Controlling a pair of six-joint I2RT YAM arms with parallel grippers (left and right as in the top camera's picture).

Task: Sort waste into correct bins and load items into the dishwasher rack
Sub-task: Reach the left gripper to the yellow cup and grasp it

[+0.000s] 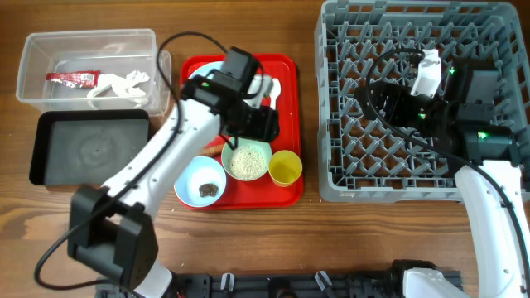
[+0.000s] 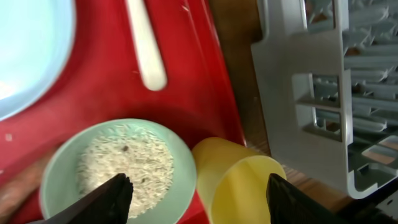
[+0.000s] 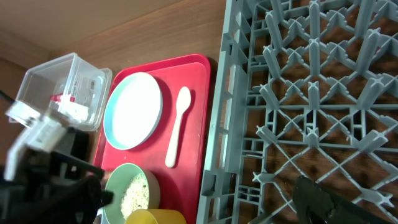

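Observation:
My left gripper [image 1: 248, 131] is open and empty low over the red tray, its fingers [image 2: 199, 199] above and behind the pale green bowl of white rice grains [image 2: 121, 171] and the yellow cup [image 2: 245, 186]. The light blue bowl [image 1: 200, 182] holds dark crumbs. A brown stick [image 1: 217, 147] lies beside the green bowl. The pale blue plate [image 3: 134, 111] and white spoon [image 3: 177, 127] lie on the tray's far half. My right gripper [image 1: 387, 101] hovers open and empty over the grey dishwasher rack [image 1: 414, 178]. The clear tub [image 1: 33, 70] holds the red-and-white wrapper [image 1: 73, 79] and white tissue [image 1: 124, 83].
The black tray [image 1: 91, 149] sits in front of the clear tub at the left. The red serving tray [image 1: 286, 74] lies between the bins and the rack. My left arm reaches across it from the front left. Cables trail over the rack.

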